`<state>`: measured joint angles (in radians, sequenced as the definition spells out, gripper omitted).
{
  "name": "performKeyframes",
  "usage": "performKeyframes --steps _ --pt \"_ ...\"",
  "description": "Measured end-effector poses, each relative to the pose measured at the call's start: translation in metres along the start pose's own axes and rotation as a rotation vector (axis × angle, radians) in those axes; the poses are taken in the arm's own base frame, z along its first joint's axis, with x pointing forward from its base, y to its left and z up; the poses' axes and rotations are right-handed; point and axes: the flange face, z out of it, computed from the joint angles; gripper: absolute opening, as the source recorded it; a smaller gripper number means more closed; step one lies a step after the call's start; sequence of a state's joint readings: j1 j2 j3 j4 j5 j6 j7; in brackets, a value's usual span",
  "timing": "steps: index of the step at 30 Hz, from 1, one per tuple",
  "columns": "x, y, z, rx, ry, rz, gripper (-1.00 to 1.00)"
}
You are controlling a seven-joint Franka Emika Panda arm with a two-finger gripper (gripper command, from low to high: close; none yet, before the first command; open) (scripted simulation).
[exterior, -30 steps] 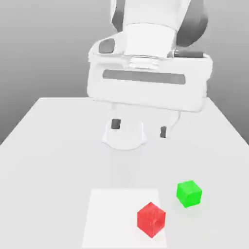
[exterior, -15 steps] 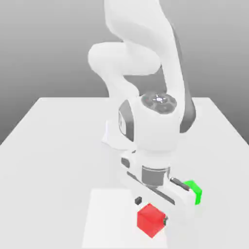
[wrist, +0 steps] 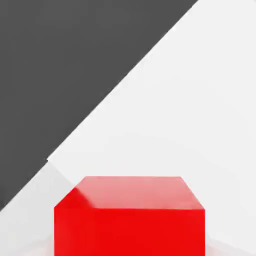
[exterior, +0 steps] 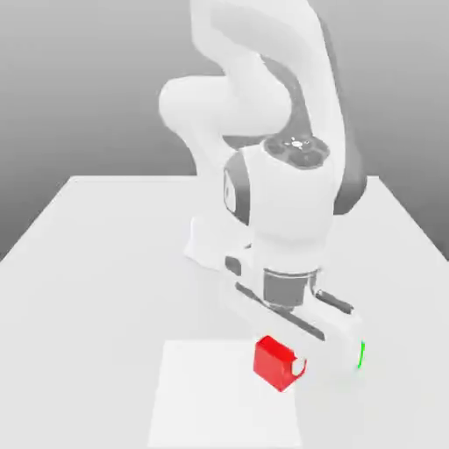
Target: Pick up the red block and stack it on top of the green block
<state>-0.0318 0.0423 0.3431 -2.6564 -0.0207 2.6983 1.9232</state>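
The red block [exterior: 275,360] hangs slightly tilted just above the table [exterior: 96,263], near its front edge. My gripper [exterior: 286,363] is shut on it, with one pale fingertip [exterior: 301,367] showing at the block's right side in the exterior view. The white hand [exterior: 298,316] sits directly over it. In the hand view the red block [wrist: 130,216] is very close, with the table [wrist: 200,100] behind it. The green block [exterior: 361,354] stands on the table to the exterior view's right of the red one. Just a thin green sliver shows past the hand.
A lighter square patch [exterior: 202,395] lies on the table under and to the exterior view's left of the red block. The arm's white base [exterior: 210,245] stands mid-table behind the hand. The table's edge [wrist: 120,85] runs diagonally through the hand view, with dark floor beyond.
The hand came down over the red block, closed on it and raised it a little. It now covers most of the green block.
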Motion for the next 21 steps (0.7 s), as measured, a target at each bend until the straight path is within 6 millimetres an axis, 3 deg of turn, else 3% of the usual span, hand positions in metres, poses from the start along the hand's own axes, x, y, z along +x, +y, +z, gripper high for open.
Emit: performKeyframes --steps 2,5,13,14,21 --pt "-0.036 0.031 -0.009 -0.001 0.000 -0.003 -1.00" --pt "-0.051 0.063 -0.015 0.001 0.004 0.071 -1.00" --pt "-0.053 0.069 0.041 0.004 0.006 0.093 -1.00" --pt "-0.053 0.070 0.046 0.003 0.006 0.092 1.00" --pt "-0.054 0.070 0.045 0.002 0.006 0.091 1.00"
